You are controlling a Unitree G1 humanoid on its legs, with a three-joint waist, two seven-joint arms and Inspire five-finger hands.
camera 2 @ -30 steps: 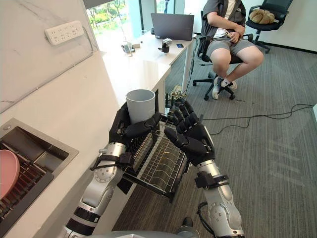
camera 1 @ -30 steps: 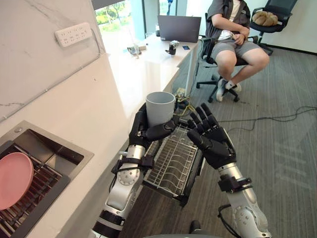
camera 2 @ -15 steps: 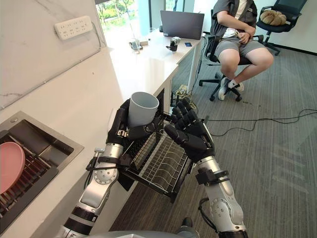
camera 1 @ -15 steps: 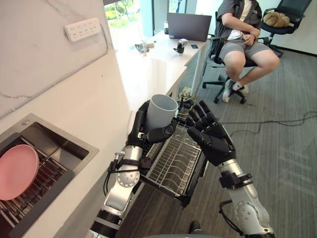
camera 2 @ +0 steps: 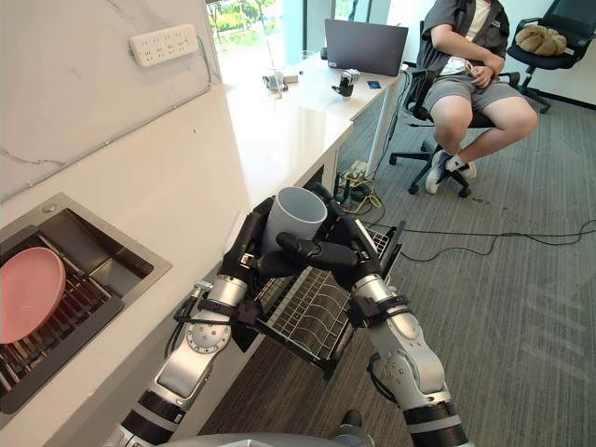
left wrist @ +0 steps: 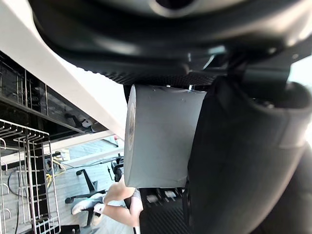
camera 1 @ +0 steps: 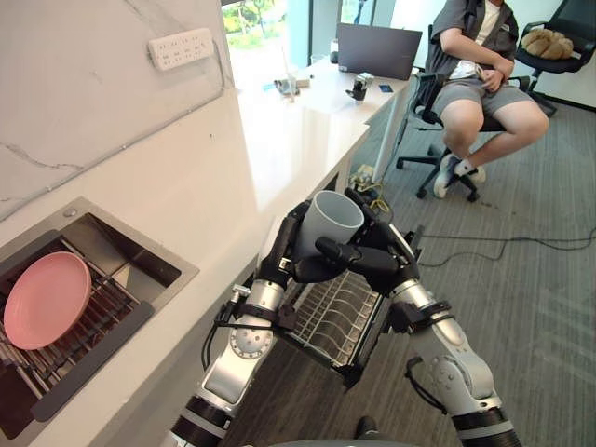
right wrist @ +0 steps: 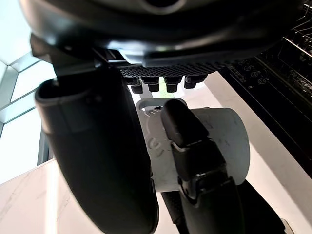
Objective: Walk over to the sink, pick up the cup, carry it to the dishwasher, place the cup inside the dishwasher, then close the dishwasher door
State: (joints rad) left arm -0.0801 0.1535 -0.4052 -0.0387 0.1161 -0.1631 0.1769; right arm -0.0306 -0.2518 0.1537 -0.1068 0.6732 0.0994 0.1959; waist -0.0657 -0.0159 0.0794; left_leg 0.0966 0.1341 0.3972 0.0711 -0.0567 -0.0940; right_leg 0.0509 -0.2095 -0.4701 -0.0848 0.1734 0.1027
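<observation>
Aloft, cup [camera 1: 331, 220] within left hand [camera 1: 282, 250]

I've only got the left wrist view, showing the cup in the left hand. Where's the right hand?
Observer: The right hand is at the cup too, not yet gripping, thumb across its side.
Operator: Is the cup over the rack?
Observer: Yes, above the pulled-out rack, not in it.
Operator: Anything in the sink?
Observer: A pink plate lies in the sink.
</observation>
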